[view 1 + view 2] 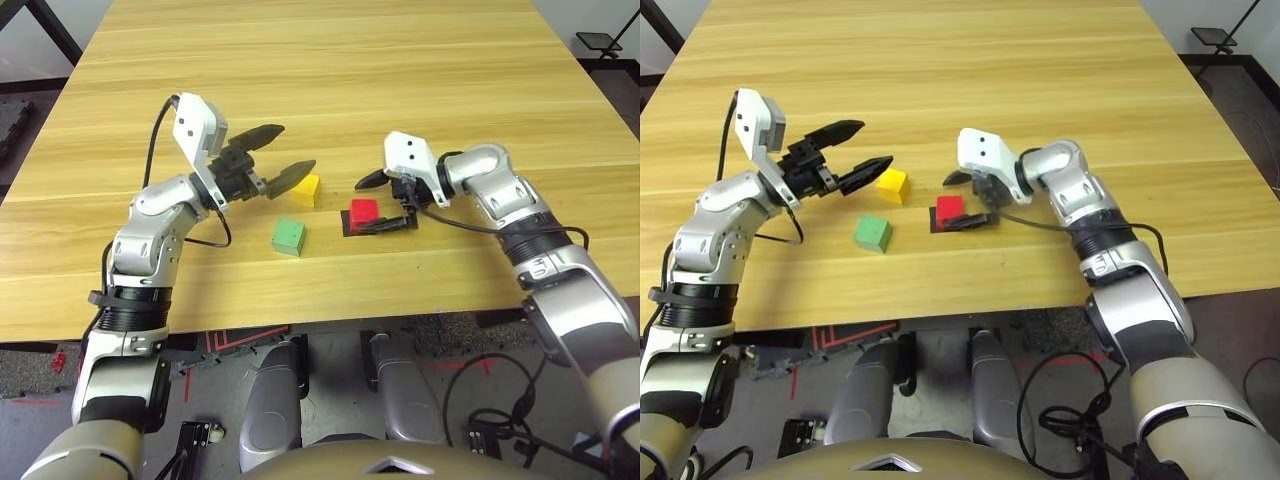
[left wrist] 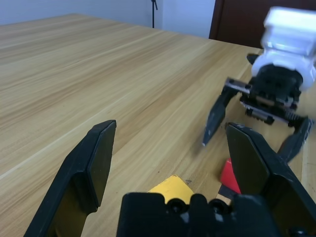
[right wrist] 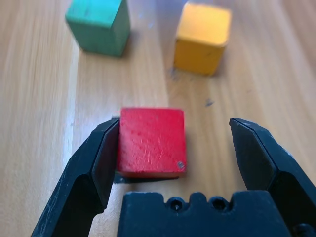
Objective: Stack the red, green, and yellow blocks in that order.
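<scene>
Both jaws wide, empty; red block point(image 3: 152, 140), on black patch point(image 1: 354, 229), looks light, stiff; grip opposite side faces, low.

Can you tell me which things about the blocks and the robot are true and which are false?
1. The red block sits on the black patch. True.
2. The green block is already on top of the red block. False: it sits by itself on the wooden table.
3. The right gripper has its fingers open, one on each side of the red block. True.
4. The left gripper is holding the yellow block. False: its fingers are open with nothing between them, and the yellow block rests on the table.
5. None of the three blocks is stacked on another. True.
</scene>
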